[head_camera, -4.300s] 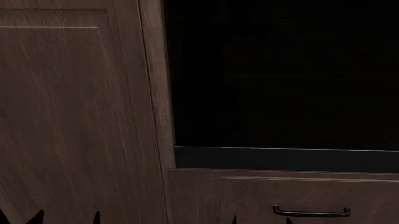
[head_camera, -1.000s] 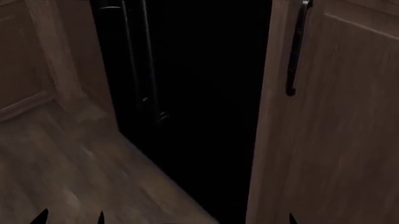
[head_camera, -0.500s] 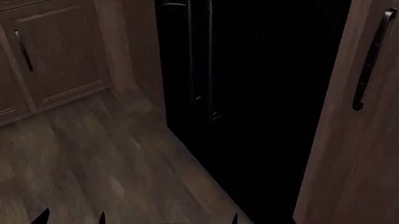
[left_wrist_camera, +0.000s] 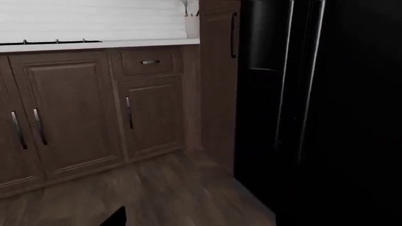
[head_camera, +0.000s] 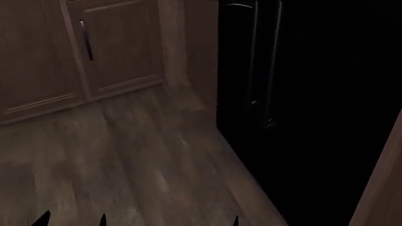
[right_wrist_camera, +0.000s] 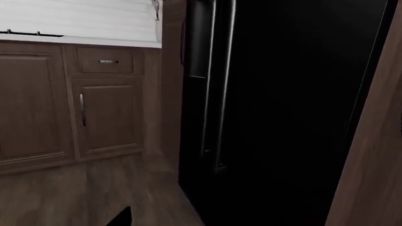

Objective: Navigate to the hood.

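Note:
The hood is out of view in every frame. My left gripper shows only as two dark fingertips at the head view's lower edge, set apart with bare floor between them, so it is open. Of my right gripper one fingertip shows and the other is lost against the black fridge. In each wrist view a single fingertip sits well off centre over the floor, with nothing held.
A tall black fridge stands close on the right, a brown tall cabinet beside it. Brown base cabinets run along the far wall under a white counter with a black cooktop and a vase. Wooden floor lies ahead.
The head view has swung left: the fridge and tall cabinet slid to the right, and the base cabinets and more floor came in at the left.

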`<state>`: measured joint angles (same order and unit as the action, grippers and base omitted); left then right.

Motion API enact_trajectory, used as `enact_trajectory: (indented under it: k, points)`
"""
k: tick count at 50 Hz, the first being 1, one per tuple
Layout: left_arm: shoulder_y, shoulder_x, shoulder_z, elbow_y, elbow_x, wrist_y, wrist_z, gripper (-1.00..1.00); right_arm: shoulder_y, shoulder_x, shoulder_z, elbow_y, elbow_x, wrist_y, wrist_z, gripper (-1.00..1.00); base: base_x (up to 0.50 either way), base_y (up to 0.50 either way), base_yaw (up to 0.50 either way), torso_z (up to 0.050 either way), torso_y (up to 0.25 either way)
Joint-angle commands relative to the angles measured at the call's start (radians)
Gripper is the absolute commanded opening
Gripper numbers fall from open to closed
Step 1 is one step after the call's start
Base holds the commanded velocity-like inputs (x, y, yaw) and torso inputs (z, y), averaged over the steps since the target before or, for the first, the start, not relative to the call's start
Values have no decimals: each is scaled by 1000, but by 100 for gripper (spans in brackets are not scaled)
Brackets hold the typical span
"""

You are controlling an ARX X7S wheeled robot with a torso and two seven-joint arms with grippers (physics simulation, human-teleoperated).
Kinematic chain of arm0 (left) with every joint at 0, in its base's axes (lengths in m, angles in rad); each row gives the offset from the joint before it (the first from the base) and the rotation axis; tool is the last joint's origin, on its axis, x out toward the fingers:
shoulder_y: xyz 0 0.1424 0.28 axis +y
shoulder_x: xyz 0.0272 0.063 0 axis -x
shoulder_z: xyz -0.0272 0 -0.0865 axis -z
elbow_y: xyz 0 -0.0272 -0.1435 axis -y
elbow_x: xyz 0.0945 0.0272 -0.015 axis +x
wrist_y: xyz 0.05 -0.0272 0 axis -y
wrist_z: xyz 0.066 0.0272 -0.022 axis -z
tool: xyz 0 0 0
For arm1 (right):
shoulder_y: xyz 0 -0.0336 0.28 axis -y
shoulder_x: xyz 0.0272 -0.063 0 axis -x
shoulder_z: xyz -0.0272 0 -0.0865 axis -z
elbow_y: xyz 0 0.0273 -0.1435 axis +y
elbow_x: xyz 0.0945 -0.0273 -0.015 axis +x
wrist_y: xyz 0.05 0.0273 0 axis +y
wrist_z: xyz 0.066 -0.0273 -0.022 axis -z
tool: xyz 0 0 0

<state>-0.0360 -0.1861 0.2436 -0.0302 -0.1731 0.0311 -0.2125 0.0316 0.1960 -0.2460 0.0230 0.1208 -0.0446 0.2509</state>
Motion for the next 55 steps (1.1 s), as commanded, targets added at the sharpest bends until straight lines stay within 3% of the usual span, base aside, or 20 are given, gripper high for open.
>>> enact_trajectory:
  k: [1, 55]
  points:
    - [0, -4, 6, 1, -6, 2, -4, 100, 1, 4, -5, 1, 3, -4, 6, 100, 0, 0, 500, 0, 0]
    - [-6, -23, 36, -2, -24, 12, -20, 100, 6, 24, -27, 2, 24, -3, 27, 100, 0, 0, 500, 0, 0]
